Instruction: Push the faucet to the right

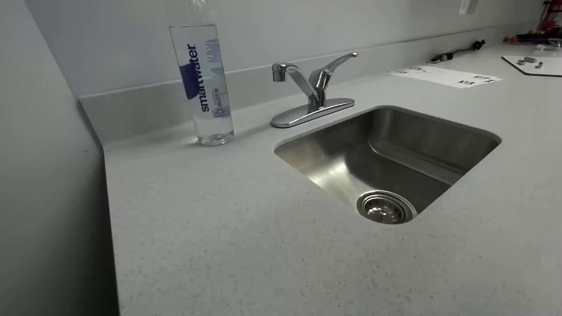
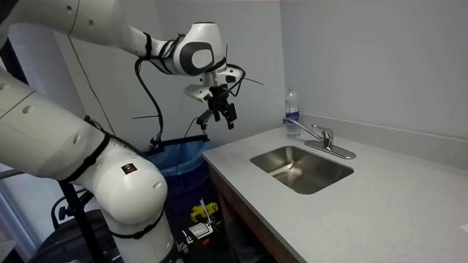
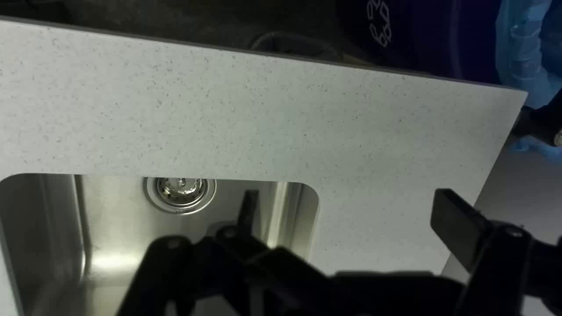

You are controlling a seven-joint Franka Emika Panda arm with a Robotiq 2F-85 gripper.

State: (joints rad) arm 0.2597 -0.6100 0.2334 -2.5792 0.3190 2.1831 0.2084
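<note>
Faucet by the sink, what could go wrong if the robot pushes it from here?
The smartwater bottle stands near the faucet, so a wide sweep might topple it. The gripper is open, so it could straddle or snag the slim spout rather than push cleanly. Contact too high might knock the raised lever handle instead.

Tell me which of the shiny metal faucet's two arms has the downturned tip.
The slim chrome spout pointing toward the tall, clear, blue-labelled bottle; the shorter chrome lever handle rises to its tip.
</note>
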